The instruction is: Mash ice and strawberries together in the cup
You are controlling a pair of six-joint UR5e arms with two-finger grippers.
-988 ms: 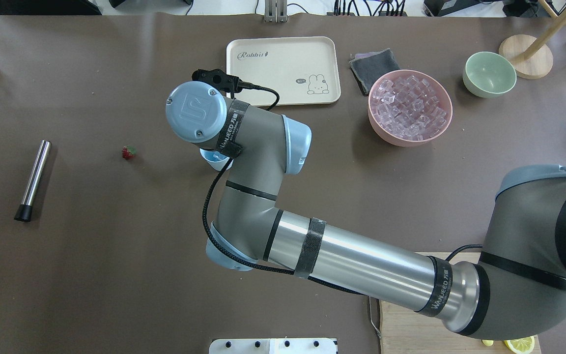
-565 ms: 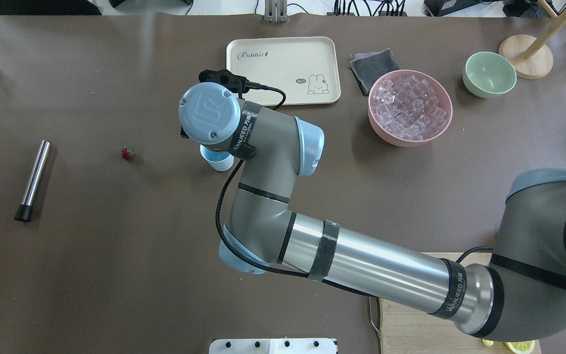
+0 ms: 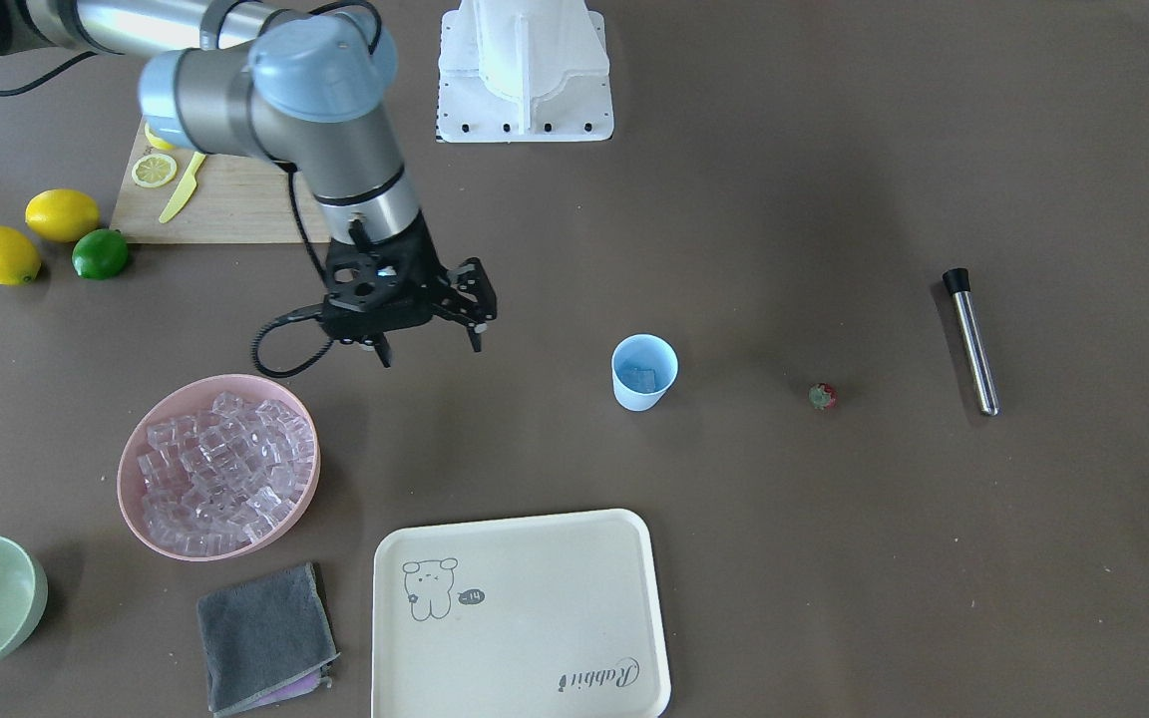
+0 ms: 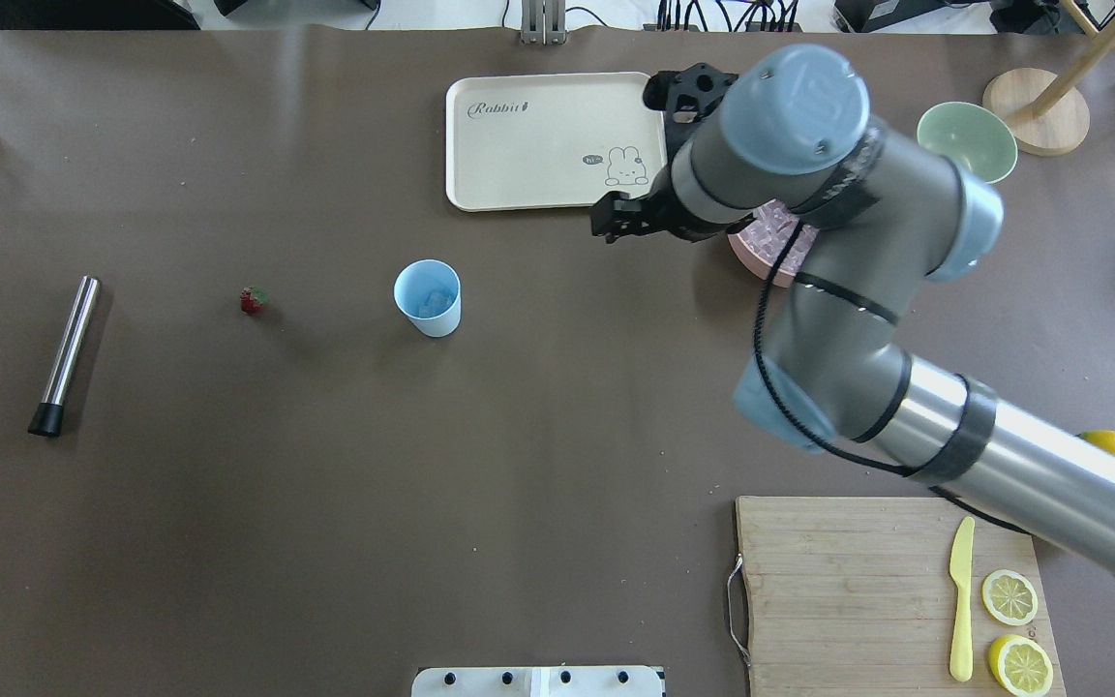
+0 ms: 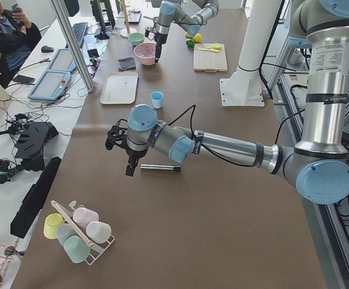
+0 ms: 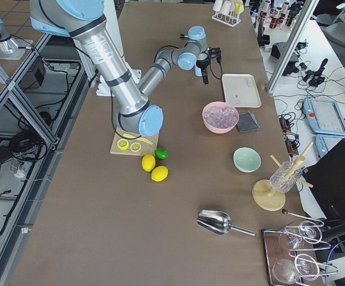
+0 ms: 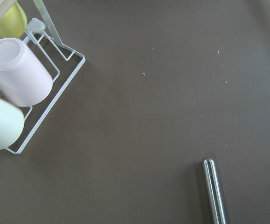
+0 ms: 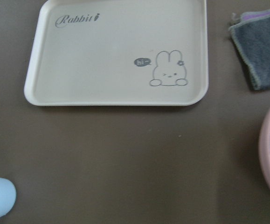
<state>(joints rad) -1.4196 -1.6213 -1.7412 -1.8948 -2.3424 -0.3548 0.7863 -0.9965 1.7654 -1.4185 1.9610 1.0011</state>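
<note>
R pincer (image 3: 430,350) vertical, jaws apart, empty; L pincer (image 5: 129,169) high, arm outstretched, grip unclear.

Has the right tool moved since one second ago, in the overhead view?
Yes. The right tool moved toward the view's right: from above the cup, below the tray's left corner, to the tray's right corner, beside the pink bowl.

The table (image 4: 228,542) is matt brown. The cup (image 4: 441,324) looks smooth, satin plastic; the ice (image 3: 220,469) clear and glossy. A rod (image 4: 69,344) is polished metal, a board (image 4: 838,581) grained wood, a cloth (image 3: 265,638) fuzzy grey.
</note>
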